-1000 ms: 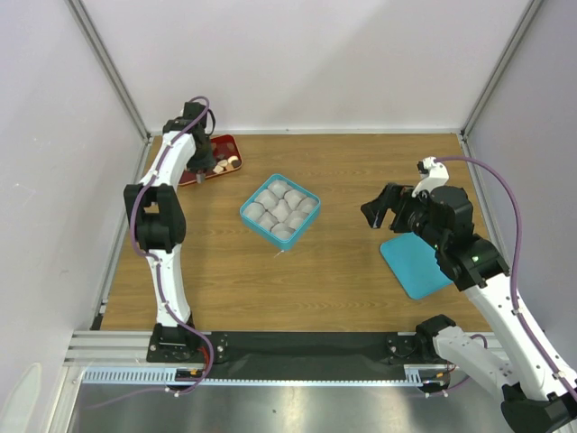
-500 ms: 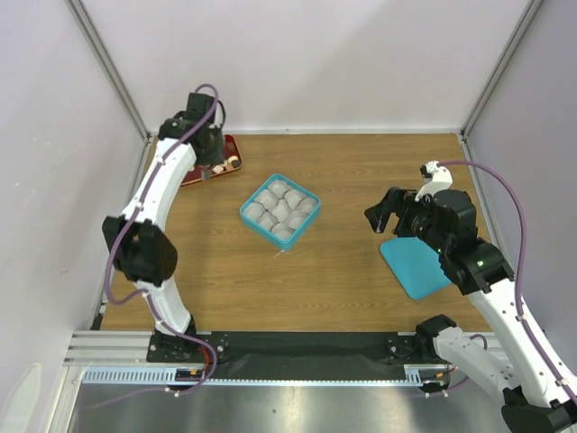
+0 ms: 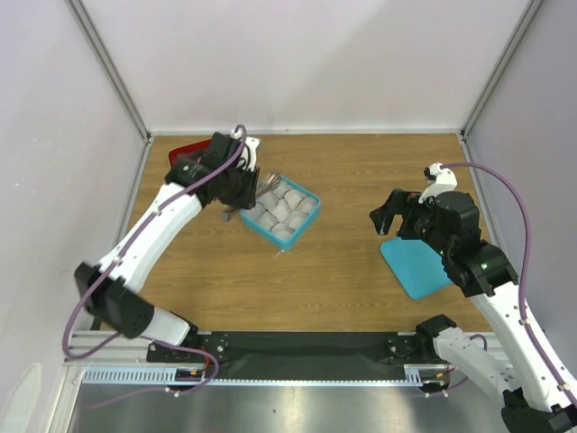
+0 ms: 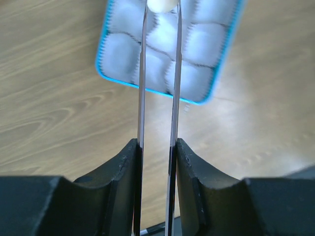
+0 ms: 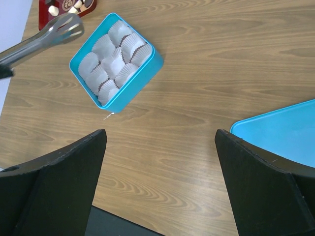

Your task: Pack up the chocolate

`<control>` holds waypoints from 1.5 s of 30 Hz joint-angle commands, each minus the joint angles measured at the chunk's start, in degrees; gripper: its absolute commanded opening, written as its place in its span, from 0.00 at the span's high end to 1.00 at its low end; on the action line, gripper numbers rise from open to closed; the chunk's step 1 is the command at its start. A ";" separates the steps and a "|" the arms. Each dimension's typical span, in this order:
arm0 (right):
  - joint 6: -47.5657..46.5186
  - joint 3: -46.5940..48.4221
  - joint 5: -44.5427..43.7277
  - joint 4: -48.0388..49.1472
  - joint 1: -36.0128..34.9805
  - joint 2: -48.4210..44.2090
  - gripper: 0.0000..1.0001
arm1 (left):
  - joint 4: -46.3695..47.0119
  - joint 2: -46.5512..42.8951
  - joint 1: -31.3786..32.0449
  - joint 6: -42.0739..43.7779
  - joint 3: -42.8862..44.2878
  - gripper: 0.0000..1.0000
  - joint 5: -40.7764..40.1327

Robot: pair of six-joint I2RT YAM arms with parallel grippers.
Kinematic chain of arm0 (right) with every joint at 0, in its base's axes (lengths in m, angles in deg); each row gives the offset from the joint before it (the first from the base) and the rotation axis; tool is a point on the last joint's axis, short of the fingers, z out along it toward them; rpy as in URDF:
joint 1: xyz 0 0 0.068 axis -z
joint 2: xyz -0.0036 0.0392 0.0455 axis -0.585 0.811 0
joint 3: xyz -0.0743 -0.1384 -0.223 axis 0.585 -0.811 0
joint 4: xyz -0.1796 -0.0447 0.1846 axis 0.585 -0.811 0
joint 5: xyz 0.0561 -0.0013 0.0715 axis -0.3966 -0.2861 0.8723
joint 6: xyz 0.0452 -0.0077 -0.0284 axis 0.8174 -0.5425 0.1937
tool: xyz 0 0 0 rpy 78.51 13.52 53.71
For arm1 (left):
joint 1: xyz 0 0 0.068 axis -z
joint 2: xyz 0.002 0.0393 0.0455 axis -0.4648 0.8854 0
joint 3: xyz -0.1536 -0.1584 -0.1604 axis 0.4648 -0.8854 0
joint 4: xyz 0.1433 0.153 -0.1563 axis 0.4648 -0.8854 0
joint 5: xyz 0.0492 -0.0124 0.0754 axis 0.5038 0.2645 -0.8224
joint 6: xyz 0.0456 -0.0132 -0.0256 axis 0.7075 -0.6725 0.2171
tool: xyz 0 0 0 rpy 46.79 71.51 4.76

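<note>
My left gripper (image 3: 242, 193) (image 4: 156, 147) is shut on a pair of metal tongs (image 4: 158, 78). The tongs pinch one light tan chocolate (image 4: 162, 4) at their tips, above the teal box (image 3: 280, 210) (image 4: 167, 49) of white paper cups. The tongs (image 5: 44, 38) also show in the right wrist view beside the box (image 5: 118, 61). More chocolates (image 5: 66, 6) lie on the red tray (image 3: 187, 151) at the far left. My right gripper (image 3: 389, 216) (image 5: 160, 142) is open and empty, above bare table right of the box.
The teal lid (image 3: 415, 264) (image 5: 280, 135) lies flat under my right arm. White walls close the table on the left, back and right.
My left arm has swung from the red tray to the box's left side, carrying the tongs. The right arm has barely moved.
</note>
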 commanded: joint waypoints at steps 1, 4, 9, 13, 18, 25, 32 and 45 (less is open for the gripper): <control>-0.69 2.80 -1.55 0.13 0.17 0.09 0.00 | 0.53 -6.47 0.77 1.54 -3.64 0.76 7.00; -0.34 2.97 -1.64 0.13 0.17 0.53 0.00 | 0.44 -9.82 0.95 1.72 -7.59 0.75 10.17; 0.54 2.45 -1.38 0.39 0.17 0.62 0.00 | -1.22 -12.11 1.65 2.07 -11.12 0.75 13.50; 1.33 2.01 -1.29 0.48 0.17 0.27 0.00 | -1.93 -14.03 2.62 1.72 -13.06 0.74 13.77; 1.59 1.83 -0.50 0.48 0.17 -0.35 0.00 | -0.09 -14.74 3.41 0.14 -16.57 0.74 15.71; 1.42 1.83 -0.85 0.39 0.17 -1.23 0.00 | 1.76 -13.17 3.58 0.05 -19.74 0.74 13.78; 1.59 1.57 -0.93 0.83 0.17 -1.32 0.01 | 4.04 -11.32 3.58 -0.21 -19.65 0.74 13.42; 1.16 1.30 -1.29 1.62 0.09 -0.70 0.00 | 4.48 -8.77 3.58 -0.13 -20.18 0.68 10.79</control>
